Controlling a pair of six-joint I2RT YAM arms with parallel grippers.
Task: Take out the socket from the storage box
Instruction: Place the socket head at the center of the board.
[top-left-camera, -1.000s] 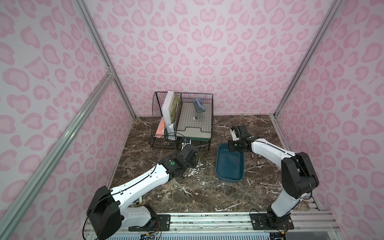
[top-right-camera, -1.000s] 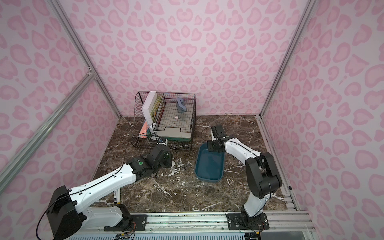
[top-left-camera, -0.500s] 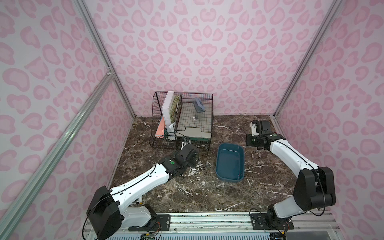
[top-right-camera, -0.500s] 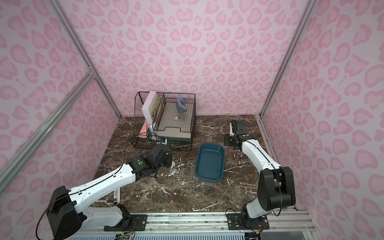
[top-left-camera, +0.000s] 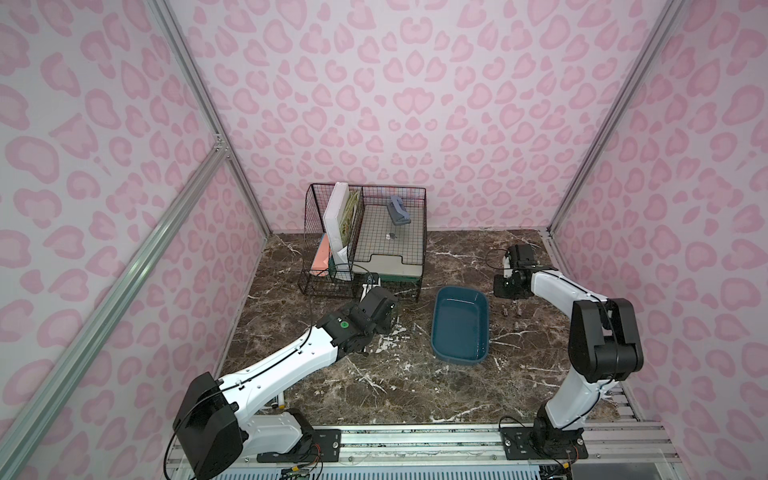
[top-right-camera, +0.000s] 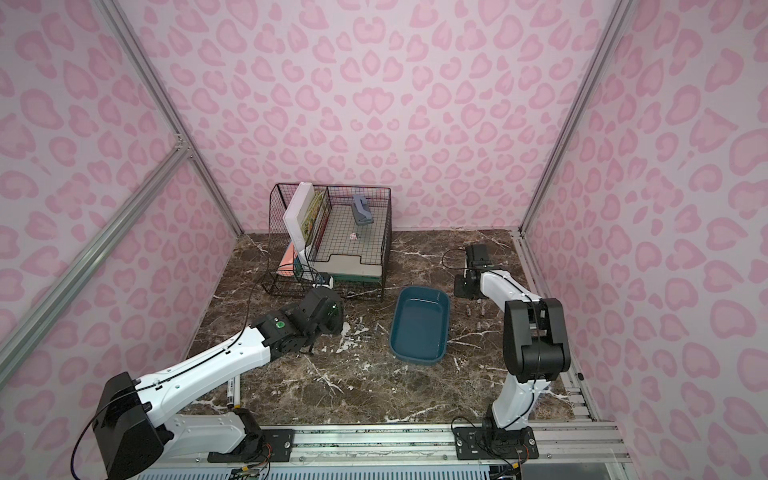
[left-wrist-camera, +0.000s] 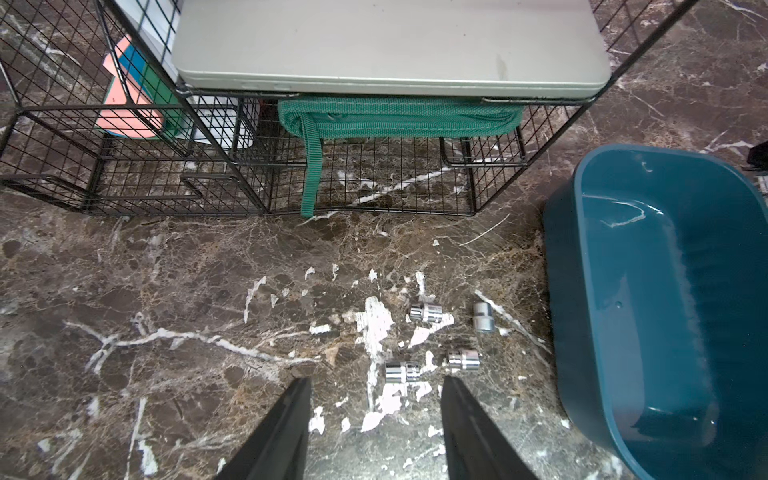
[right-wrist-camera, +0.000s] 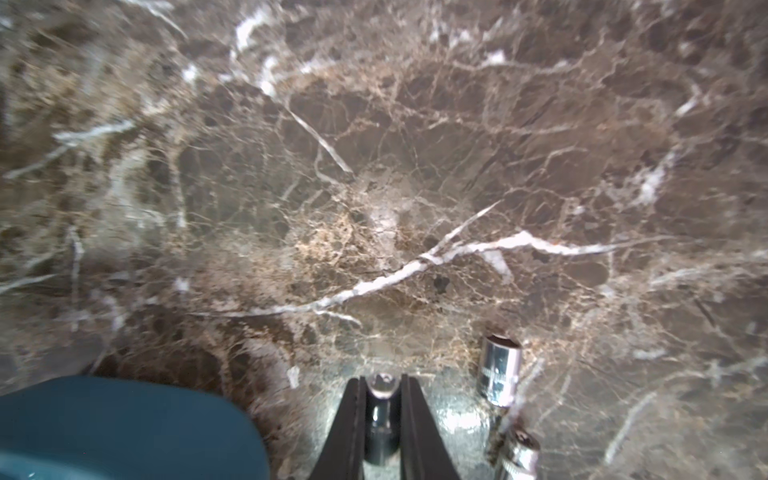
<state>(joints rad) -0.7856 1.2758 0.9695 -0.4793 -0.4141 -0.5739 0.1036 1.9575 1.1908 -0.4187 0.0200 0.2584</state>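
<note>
Two grippers, two different finger states.

On the right gripper (right-wrist-camera: 383, 380) the fingers (right-wrist-camera: 349, 428) are clamped tight on one chrome socket (right-wrist-camera: 379, 428), with its length running along the fingers and metal filling the narrow gap. The socket is out of the storage box (right-wrist-camera: 124, 428), just past the box's corner, over the marble table (right-wrist-camera: 415, 166). Can't tell whether it touches the table. Two loose sockets (right-wrist-camera: 498, 370) sit just beside the fingers, untouched.

On the left gripper (left-wrist-camera: 376, 380) the fingers (left-wrist-camera: 286, 436) are spread roughly halfway, gripping and touching nothing, above the table. A cluster of four sockets (left-wrist-camera: 426, 312) lies on the table just ahead of the tips, between them and the box wall (left-wrist-camera: 565, 332).

In both top views the box (top-left-camera: 459, 332) sits between the arms, near the front of the wire organiser (top-left-camera: 365, 241).
</note>
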